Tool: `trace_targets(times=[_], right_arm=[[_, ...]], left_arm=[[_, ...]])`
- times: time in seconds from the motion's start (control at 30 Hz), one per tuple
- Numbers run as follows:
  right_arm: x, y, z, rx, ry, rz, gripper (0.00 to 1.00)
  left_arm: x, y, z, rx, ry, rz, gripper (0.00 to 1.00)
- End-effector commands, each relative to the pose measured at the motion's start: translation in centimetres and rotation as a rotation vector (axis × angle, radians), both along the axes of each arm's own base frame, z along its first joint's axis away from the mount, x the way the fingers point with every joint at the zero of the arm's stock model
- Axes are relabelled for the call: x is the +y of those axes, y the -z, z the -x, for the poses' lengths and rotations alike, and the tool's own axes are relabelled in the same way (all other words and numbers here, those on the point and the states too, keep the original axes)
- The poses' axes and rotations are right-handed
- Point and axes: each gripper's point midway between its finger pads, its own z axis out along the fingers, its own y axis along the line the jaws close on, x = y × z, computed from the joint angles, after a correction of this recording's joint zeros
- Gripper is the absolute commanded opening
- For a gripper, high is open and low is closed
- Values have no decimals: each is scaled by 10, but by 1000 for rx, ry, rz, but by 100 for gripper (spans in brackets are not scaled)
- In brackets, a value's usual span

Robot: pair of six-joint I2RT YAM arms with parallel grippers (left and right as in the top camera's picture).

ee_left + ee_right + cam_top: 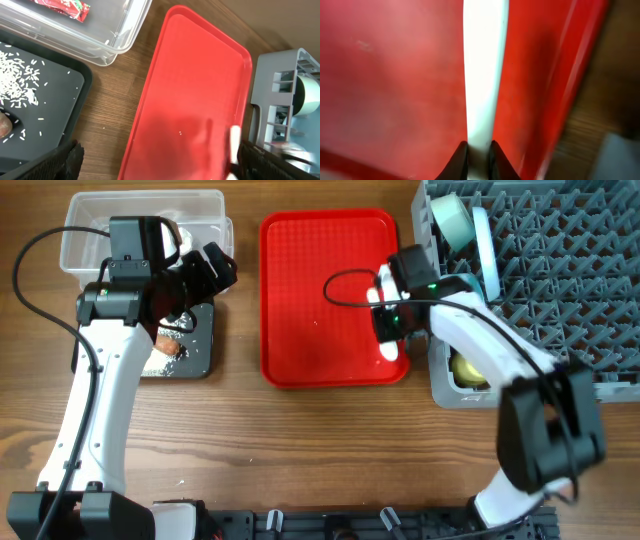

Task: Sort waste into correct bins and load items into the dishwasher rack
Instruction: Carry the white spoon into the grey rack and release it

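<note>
My right gripper (388,330) is shut on the white plastic spoon (484,75) over the right side of the red tray (310,300); the spoon's end shows below the fingers (389,351). My left gripper (205,275) is open and empty above the black tray (200,360), which holds rice grains (17,82) and a brown lump (4,125). The clear tub (200,205) holds the red wrapper (65,6). The grey rack (560,270) holds a blue bowl (450,220), the plate (487,250) and the yellow cup (465,368).
The red tray lies between the bins and the rack and also shows in the left wrist view (195,100). Bare wood table (330,450) lies in front. Black cables run from both arms.
</note>
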Motion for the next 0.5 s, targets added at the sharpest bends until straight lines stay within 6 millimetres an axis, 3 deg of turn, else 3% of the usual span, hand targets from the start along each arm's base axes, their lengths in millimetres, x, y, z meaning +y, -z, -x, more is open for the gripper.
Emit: trace_targets(times=[0.0, 0.13, 0.23, 0.37, 0.47], right_arm=[[4, -87, -14, -197, 11, -91, 4], [-16, -134, -8, -293, 78, -113, 4], [-52, -157, -5, -344, 216, -81, 4], [-115, -170, 0, -367, 469, -14, 4], [-160, -164, 7, -337, 687, 29, 4]], left_arm=[[-2, -3, -2, -13, 20, -8, 100], [-2, -3, -2, -13, 20, -8, 100], [-2, -3, -2, -13, 20, -8, 100], [-2, -3, -2, -13, 20, -8, 100], [-2, -3, -2, -13, 20, -8, 100]])
